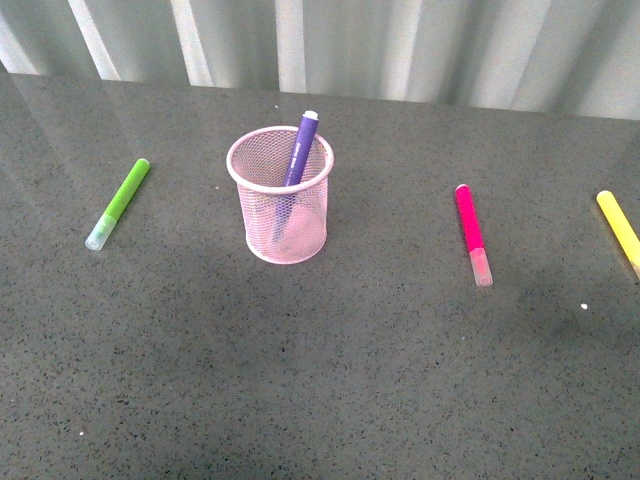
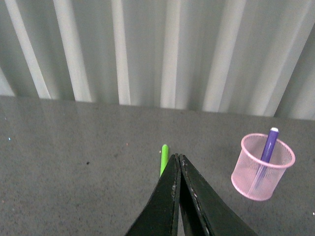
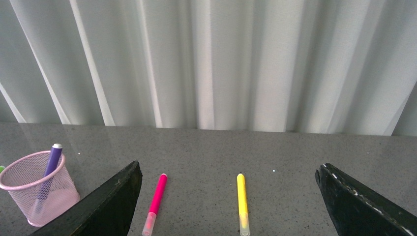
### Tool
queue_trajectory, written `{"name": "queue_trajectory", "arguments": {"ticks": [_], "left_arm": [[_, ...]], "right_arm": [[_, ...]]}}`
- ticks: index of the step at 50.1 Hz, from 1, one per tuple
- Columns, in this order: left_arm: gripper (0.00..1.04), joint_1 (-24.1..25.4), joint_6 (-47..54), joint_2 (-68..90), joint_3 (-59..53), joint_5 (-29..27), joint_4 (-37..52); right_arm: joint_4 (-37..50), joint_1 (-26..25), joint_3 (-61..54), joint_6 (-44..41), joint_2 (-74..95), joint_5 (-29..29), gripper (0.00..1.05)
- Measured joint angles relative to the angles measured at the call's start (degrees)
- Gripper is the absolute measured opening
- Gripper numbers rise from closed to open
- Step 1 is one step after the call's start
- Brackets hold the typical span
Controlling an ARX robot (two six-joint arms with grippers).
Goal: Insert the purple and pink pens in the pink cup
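Note:
The pink cup point(image 1: 280, 195) stands upright on the dark grey table, with the purple pen point(image 1: 300, 148) leaning inside it, its tip above the rim. The cup point(image 2: 267, 166) and the purple pen point(image 2: 268, 145) also show in the left wrist view, and both show again in the right wrist view: pink cup point(image 3: 37, 194), purple pen point(image 3: 51, 161). The pink pen point(image 1: 472, 233) lies flat on the table to the cup's right, also seen as the pink pen point(image 3: 156, 202). Neither gripper shows in the front view. My left gripper point(image 2: 177, 158) is shut on nothing. My right gripper point(image 3: 228, 169) is open wide, empty.
A lime-green marker point(image 1: 120, 202) lies left of the cup, partly hidden behind my left fingers as the green marker point(image 2: 164, 158). A yellow marker point(image 1: 620, 228) lies at the table's far right, also the yellow marker point(image 3: 242, 201). A pleated grey-white curtain point(image 1: 400, 45) runs behind the table.

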Motion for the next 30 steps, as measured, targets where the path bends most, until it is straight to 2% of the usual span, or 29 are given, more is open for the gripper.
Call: {"name": "queue_trajectory", "arguments": {"ticks": [14,18,28,29,30], "left_arm": [[0.05,0.00,-0.02,-1.55,0.00,0.02,-0.48],[0.23,0.00,0.00,-1.53,0.00,0.02,-0.48],[0.59,0.00,0.00,-1.55,0.00,0.02,-0.48],[0.64,0.00,0.00,-1.55,0.00,0.02,-0.48],[0.70,0.00,0.00,-1.55,0.00,0.02,-0.48]], "right_arm": [[0.00,0.00,0.00,0.00,0.00,-0.02,0.98],[0.00,0.00,0.00,0.00,0.00,-0.02,0.98],[0.00,0.00,0.00,0.00,0.00,-0.02,0.98],[-0.42,0.02,0.13,0.44,0.31,0.33,0.98],[-4.68,0.44,1.70,2.25,2.43,1.84,0.98]]}}
